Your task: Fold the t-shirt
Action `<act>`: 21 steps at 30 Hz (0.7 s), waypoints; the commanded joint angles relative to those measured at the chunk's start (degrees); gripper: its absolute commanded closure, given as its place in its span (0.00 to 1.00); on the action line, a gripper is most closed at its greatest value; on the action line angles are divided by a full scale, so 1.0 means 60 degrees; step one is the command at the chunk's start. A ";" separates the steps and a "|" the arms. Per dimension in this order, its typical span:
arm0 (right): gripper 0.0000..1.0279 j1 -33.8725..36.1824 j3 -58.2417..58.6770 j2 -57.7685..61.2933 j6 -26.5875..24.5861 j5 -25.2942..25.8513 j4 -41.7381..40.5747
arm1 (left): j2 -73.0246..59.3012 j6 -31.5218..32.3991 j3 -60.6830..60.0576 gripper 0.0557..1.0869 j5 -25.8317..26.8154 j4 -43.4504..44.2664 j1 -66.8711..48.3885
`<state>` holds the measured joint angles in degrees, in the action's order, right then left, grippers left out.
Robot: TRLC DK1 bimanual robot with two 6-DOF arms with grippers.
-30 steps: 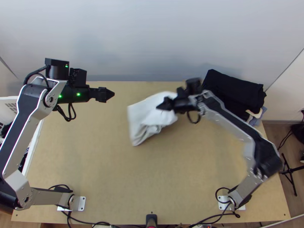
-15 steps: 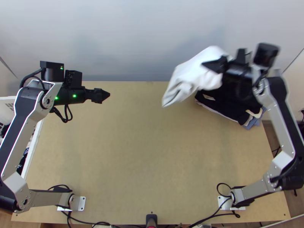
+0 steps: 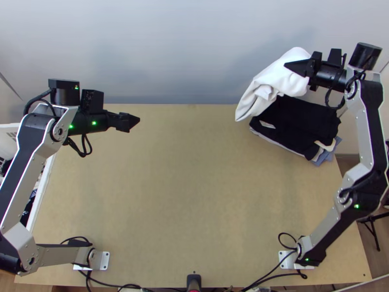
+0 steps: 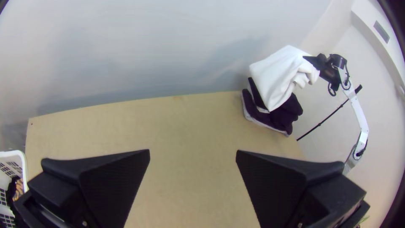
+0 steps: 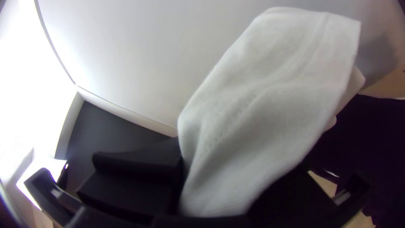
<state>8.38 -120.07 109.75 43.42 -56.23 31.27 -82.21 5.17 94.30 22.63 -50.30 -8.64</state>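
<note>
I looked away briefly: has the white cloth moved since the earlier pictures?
Yes: in the top view, the white cloth has gone right, towards the stacked black clothes, and now partly overlaps them.

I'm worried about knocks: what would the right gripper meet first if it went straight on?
Beyond the white cloth it carries, the right gripper would probably meet the pale wall first, though depth is unclear.

From the middle of the surface [image 3: 185, 194], the clothes pile [image 3: 304, 124] lies on it at 2 o'clock, the t-shirt [image 3: 273, 80] in the right tool [image 3: 288, 64] at 1, the basket [image 3: 8, 129] beyond the edge toward 10, the wall [image 3: 160, 53] behind at 12.
</note>
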 commanded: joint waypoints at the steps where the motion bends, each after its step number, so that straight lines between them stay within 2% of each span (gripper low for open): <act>1: 0.97 0.0346 -0.1419 0.1527 -0.0059 -0.0458 0.0165 | -0.0067 -0.0246 0.0001 0.04 -0.0007 0.0122 0.0122; 6: 0.97 0.0419 -0.2298 0.2347 -0.0132 -0.0619 0.0121 | -0.0126 -0.0320 -0.0014 0.04 -0.0007 0.0122 0.0196; 13: 0.97 0.0434 -0.2342 0.2713 -0.0498 -0.0604 -0.0040 | -0.0257 -0.0466 0.0030 0.04 -0.0007 0.0181 0.0225; 21: 0.97 0.0830 -0.2181 0.2962 -0.0527 -0.0575 -0.0040 | -0.0507 -0.0495 0.0177 0.04 -0.0007 0.0254 0.0225</act>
<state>11.64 -133.34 125.73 40.60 -59.81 30.68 -84.12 2.48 94.61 22.59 -49.08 -7.38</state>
